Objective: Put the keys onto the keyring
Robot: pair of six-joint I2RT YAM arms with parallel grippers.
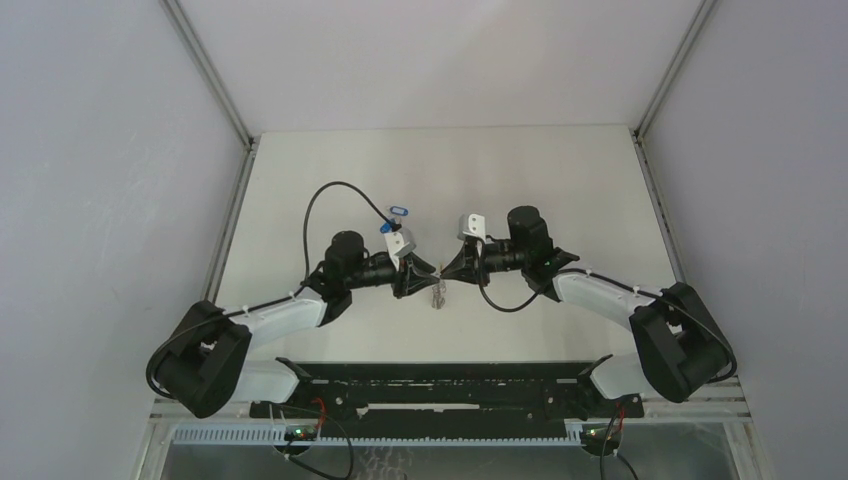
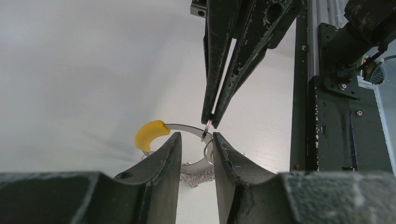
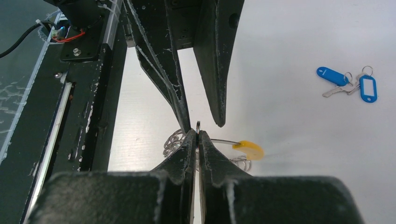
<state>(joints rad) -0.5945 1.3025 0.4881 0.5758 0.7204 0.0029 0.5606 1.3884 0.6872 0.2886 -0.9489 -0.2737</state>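
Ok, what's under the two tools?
The keyring, yellow arc showing, pinched by the right tool. The left tool hides part of the loop, so that part can't be seen.

The right gripper (image 3: 198,135), pinched shut, sits at the mouth of the left gripper (image 2: 196,140), whose fingers stand apart. The keyring (image 2: 150,133) hangs just under both, so no path runs between them. The keys (image 3: 346,87) lie on bare table (image 1: 450,165) beyond the left gripper, reachable from above. A cable (image 1: 318,200) loops close by. Walls (image 1: 100,200) close both sides, and a black frame (image 1: 440,385) bars the near edge.
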